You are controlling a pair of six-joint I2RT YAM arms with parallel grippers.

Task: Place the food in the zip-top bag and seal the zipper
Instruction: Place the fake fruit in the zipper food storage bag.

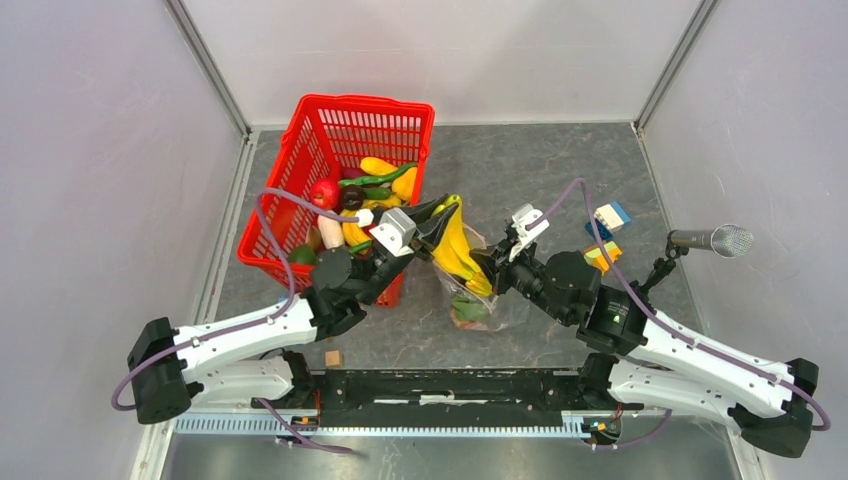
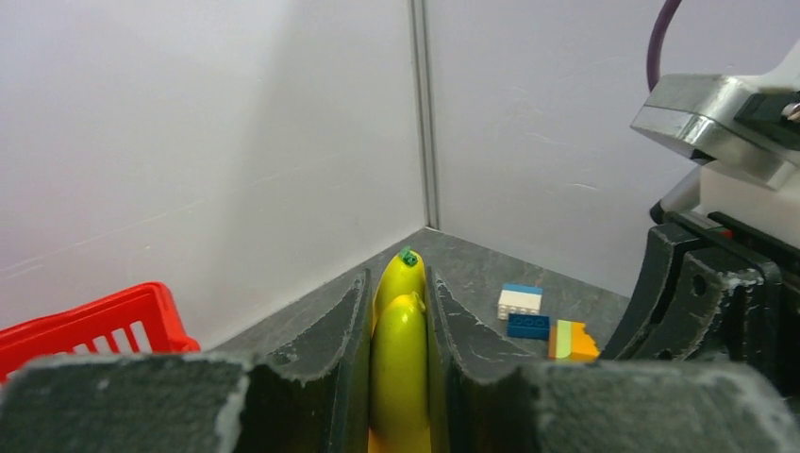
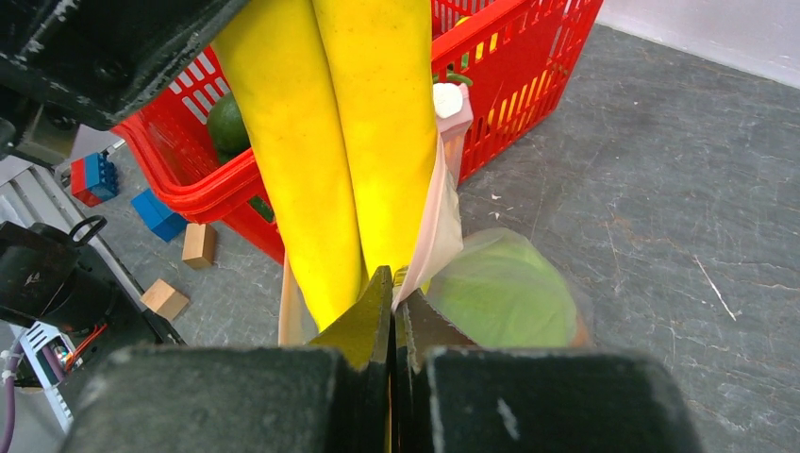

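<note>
My left gripper [image 1: 428,222] is shut on a bunch of yellow bananas [image 1: 455,248] and holds it over the mouth of the clear zip-top bag [image 1: 478,300]. In the left wrist view the bananas [image 2: 400,349] sit tight between the fingers [image 2: 330,359]. My right gripper [image 1: 497,270] is shut on the bag's mouth edge; in the right wrist view [image 3: 394,293] the pinkish zipper strip [image 3: 443,222] runs up from the jaws beside the bananas [image 3: 349,142]. A green cabbage-like ball [image 3: 500,293] lies inside the bag. More toy food [image 1: 375,185] is in the red basket.
The red mesh basket [image 1: 330,120] stands at the back left, close to the left gripper. Building blocks [image 1: 608,218] and an orange piece [image 1: 603,255] lie at the right, near a microphone [image 1: 712,240]. A wooden block [image 1: 333,358] lies near the front edge.
</note>
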